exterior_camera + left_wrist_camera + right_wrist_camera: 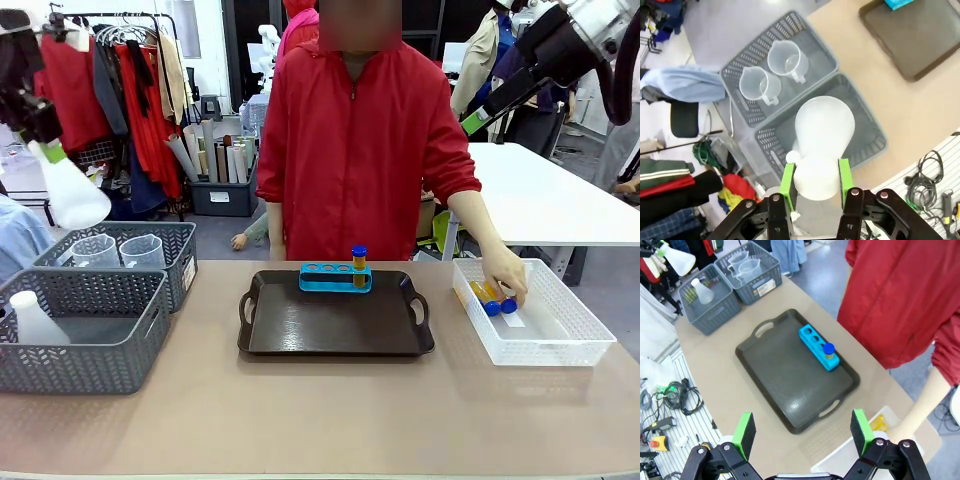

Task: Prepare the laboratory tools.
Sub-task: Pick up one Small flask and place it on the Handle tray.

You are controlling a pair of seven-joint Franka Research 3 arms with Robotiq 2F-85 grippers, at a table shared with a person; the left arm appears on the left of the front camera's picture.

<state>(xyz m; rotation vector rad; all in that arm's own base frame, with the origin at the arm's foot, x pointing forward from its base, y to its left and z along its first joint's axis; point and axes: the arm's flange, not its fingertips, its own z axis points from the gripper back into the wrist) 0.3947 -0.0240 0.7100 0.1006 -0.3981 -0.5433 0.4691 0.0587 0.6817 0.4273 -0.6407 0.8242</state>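
Note:
My left gripper (815, 177) is shut on the neck of a translucent white conical flask (822, 130), held high above the grey baskets; it also hangs at the far left (70, 195). A blue tube rack (335, 278) stands at the back of the dark tray (330, 325) with one orange blue-capped tube (359, 265) in its right hole. The person's hand (505, 272) rests on more orange tubes (490, 295) in the white mesh bin (560, 350). High up to the right of the tray, my right gripper (802, 432) is open and holds nothing.
Two grey baskets stand at the table's left. The near basket (80, 350) holds another flask (35, 320); the far one (180, 250) holds two clear handled beakers (97, 250). The person in a red jacket stands behind the tray.

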